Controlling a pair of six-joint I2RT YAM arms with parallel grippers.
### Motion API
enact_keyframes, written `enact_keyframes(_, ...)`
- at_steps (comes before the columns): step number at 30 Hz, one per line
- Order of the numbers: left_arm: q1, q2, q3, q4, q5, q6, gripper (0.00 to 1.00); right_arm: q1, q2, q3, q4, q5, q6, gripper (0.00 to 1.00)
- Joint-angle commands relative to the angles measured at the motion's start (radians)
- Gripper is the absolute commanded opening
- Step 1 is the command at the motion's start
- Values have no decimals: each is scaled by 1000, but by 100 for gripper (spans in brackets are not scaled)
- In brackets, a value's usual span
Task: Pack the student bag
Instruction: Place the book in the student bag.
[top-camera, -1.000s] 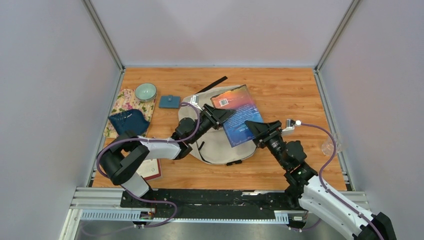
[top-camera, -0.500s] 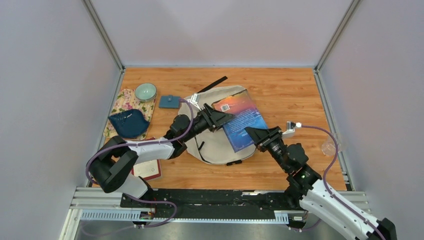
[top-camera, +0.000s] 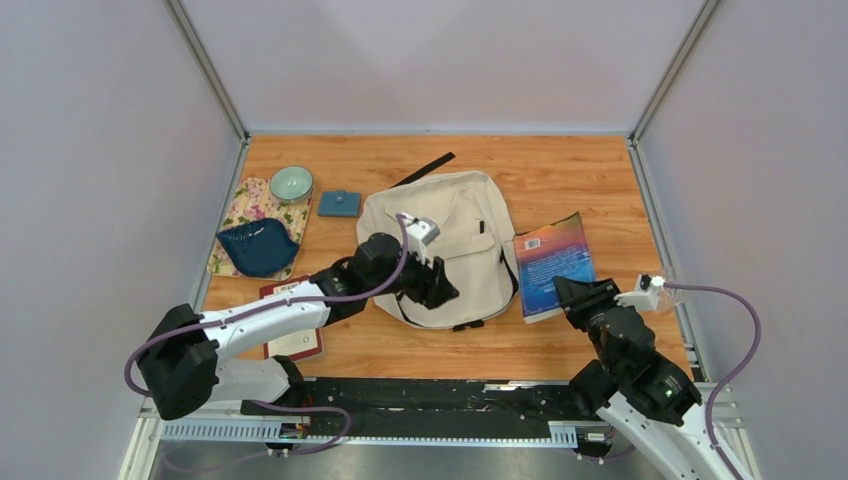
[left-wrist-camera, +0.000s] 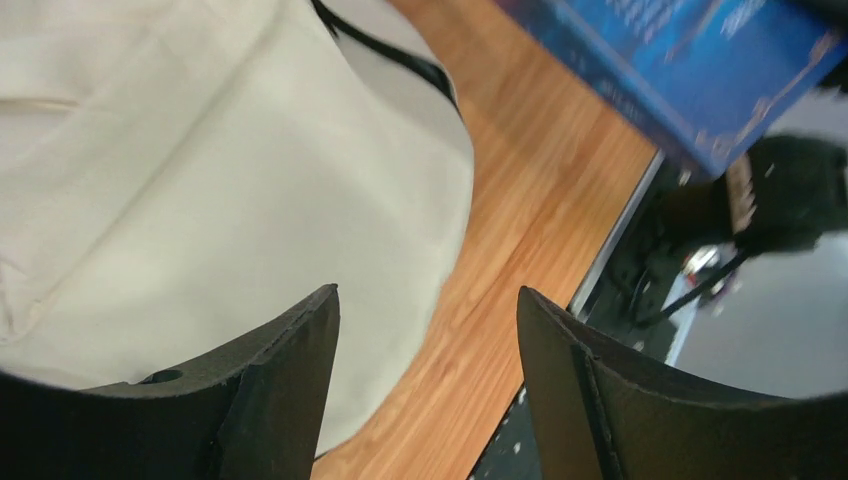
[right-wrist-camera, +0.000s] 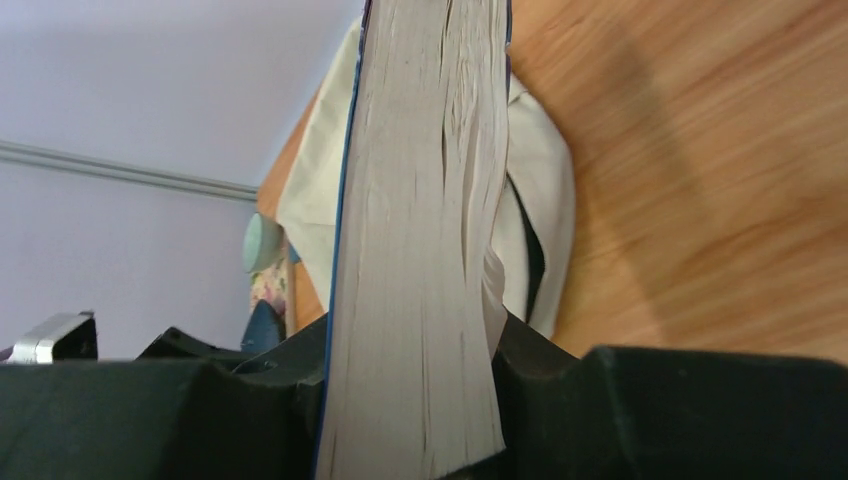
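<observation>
The book (top-camera: 553, 262) has swung off the student bag (top-camera: 455, 222) to its right, pinched at its near edge by the right gripper (top-camera: 568, 294); its cover print is unreadable. The left gripper (left-wrist-camera: 428, 380) hovers spread wide over the bag, which lies mid-table (top-camera: 600, 170).

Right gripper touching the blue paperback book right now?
Touching. The right wrist view shows the right gripper clamped on the thick blue paperback book, its black fingers pressed against both covers.
</observation>
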Motion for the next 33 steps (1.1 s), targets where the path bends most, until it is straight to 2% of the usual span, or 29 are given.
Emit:
enact_keyframes(1, -129, 29, 63, -198, -97, 321, 73, 4, -19, 153, -16, 112, -6, 0)
enact_keyframes(6, -216, 123, 118, -211, -91, 444, 73, 4, -19, 192, -104, 115, 11, 0)
enact_keyframes(11, -249, 238, 189, -241, -99, 515, 73, 4, -52, 185, -131, 112, 26, 0)
enact_keyframes(26, -253, 407, 270, -225, -134, 544, 72, 4, -59, 175, -154, 115, 34, 0)
enact_keyframes(29, -253, 419, 270, -226, -147, 538, 67, 3, -61, 175, -156, 118, 35, 0)
enact_keyframes(30, -252, 422, 270, -228, -151, 538, 60, 4, -64, 175, -159, 118, 34, 0)
enact_keyframes(32, -253, 428, 270, -228, -154, 538, 53, 3, -65, 173, -162, 120, 35, 0)
enact_keyframes(33, -255, 428, 272, -229, -159, 538, 44, 3, -65, 173, -164, 121, 37, 0)
